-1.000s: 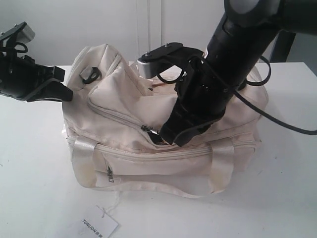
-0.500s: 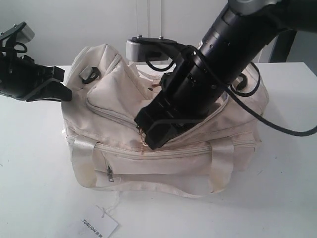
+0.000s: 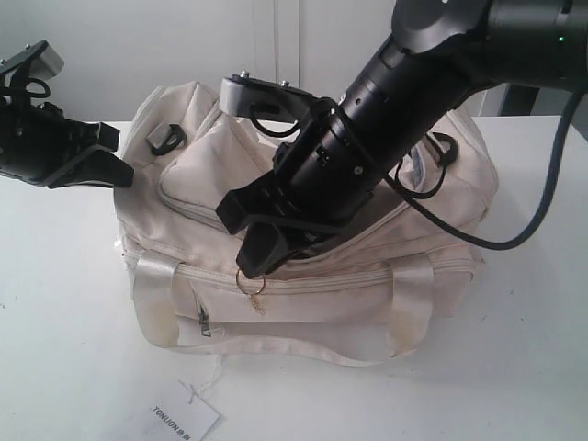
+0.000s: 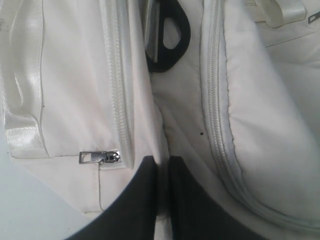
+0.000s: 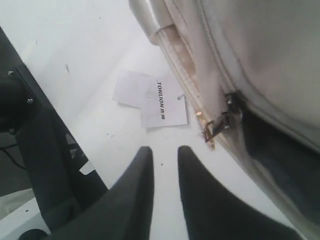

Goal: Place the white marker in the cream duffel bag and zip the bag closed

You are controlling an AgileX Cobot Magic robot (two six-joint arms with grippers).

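The right pincer (image 5: 164, 150) had just spread, empty — the gold ring pull (image 3: 246, 280) hung released, and the cream duffel bag (image 3: 312, 312) still looked open.

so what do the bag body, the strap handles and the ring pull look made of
Cream duffel bag: soft woven cloth, matte, creases and sags; maybe canvas or nylon. Strap handles: satin-like webbing, glossy sheen. Ring pull: thin metal by the look, gold-coloured, glinting.
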